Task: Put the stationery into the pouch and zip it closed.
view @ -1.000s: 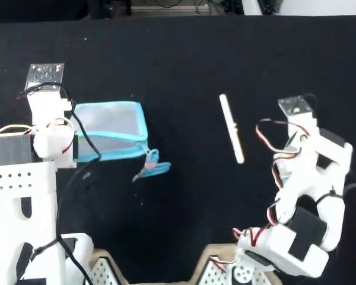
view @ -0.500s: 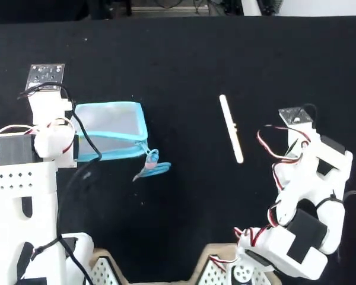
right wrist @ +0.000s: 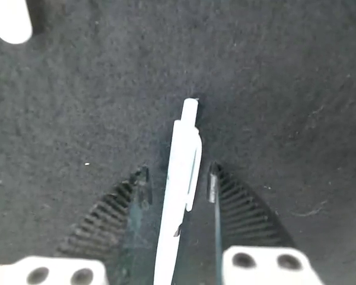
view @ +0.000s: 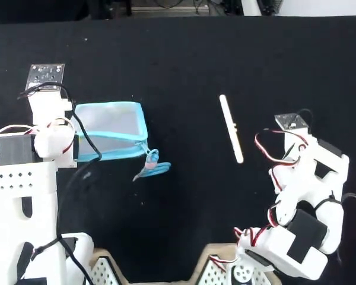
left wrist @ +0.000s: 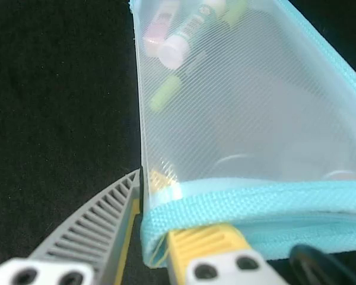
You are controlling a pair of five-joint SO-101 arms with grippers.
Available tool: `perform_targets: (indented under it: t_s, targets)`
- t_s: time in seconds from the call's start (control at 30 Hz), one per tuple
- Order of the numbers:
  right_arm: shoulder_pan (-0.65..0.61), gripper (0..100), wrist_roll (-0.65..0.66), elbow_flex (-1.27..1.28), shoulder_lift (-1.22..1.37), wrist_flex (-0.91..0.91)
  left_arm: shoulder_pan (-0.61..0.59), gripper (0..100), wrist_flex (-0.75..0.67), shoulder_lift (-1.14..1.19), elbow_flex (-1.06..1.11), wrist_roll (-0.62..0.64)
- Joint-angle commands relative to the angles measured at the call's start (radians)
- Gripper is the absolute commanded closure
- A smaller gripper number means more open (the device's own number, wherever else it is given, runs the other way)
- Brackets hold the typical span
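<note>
I see my left gripper [left wrist: 148, 231] clamped on the left edge of the mesh pouch [view: 110, 127], which lies on the left of the black table [view: 184, 59] with several stationery pieces [left wrist: 175, 47] already inside and its blue zip cord [view: 153, 165] trailing off the near right corner. My right gripper [right wrist: 178, 181] is spread open astride a white pen [right wrist: 181, 172] on the right. A second white pen [view: 231, 127] lies just to its left, well apart from the pouch.
</note>
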Motion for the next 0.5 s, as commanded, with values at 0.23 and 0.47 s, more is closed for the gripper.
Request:
perform_targets:
  t_s: [0.23, 0.47]
  targets:
    - [-0.006, 84.3, 0.008, 0.048, -0.039, -0.091, -0.005, 97, 0.006, 0.002, 0.019, 0.008]
    - [-0.002, 86.9, 0.008, 0.107, -0.048, -0.232, -0.005, 97, 0.005, 0.002, 0.019, 0.008]
